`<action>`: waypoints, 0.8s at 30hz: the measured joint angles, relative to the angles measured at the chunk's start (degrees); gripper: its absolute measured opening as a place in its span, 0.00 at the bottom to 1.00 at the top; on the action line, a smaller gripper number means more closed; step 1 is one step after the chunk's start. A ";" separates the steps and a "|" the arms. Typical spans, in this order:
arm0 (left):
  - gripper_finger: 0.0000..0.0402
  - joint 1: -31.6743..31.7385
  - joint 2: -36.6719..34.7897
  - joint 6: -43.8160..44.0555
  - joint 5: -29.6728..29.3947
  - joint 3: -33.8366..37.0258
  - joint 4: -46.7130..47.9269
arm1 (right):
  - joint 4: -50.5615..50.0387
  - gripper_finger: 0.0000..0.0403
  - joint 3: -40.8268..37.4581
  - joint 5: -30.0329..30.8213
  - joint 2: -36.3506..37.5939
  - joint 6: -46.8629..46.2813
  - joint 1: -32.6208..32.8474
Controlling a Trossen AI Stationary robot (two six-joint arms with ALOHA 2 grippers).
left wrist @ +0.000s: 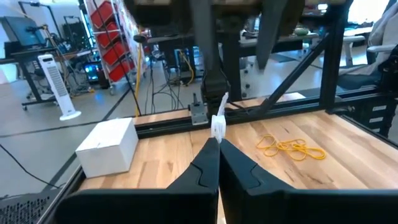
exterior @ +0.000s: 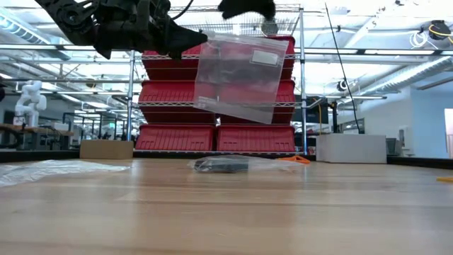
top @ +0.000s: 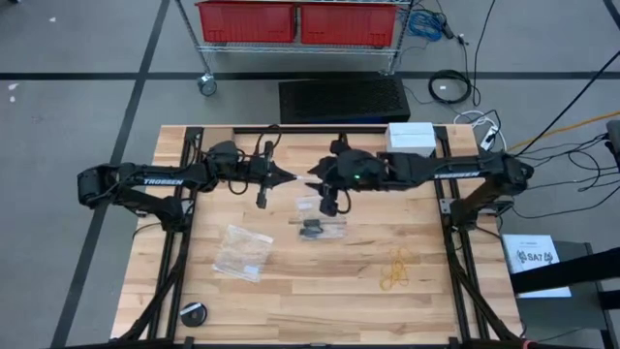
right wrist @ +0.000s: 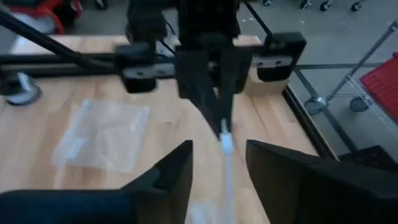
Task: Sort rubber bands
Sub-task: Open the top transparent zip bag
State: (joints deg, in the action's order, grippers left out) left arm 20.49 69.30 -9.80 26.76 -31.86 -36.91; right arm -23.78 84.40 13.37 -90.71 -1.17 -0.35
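L gripper (top: pixel 291 177) at frame centre, jaws pinching a clear bag (exterior: pixel 237 74) held aloft; R gripper (top: pixel 312 179) facing it, jaws spread. Black rubber bands (top: pixel 312 229) bagged mid-table, yellow ones (top: pixel 397 269) loose lower right: judged partway, yellows left

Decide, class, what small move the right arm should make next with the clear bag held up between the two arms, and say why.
Probably the right pincer should move in on the clear bag. Its fingers stand apart on either side of the bag's edge, while the left pincer is shut on that edge and carries the bag above the table. The orange rubber bands lie loose on the wood, not yet bagged.
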 joint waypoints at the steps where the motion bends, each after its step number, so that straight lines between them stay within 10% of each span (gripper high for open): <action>1: 0.00 -0.02 0.00 0.00 -0.11 0.00 0.08 | 0.05 0.36 0.00 -0.07 -0.70 0.56 -0.39; 24: 0.00 0.15 0.04 -0.61 -2.88 0.00 1.51 | -1.83 0.04 -0.02 0.04 -4.84 2.00 -2.22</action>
State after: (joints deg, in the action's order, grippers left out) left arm 20.64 69.34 -10.42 23.88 -31.86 -35.40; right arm -25.61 84.38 13.41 -95.55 0.82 -2.57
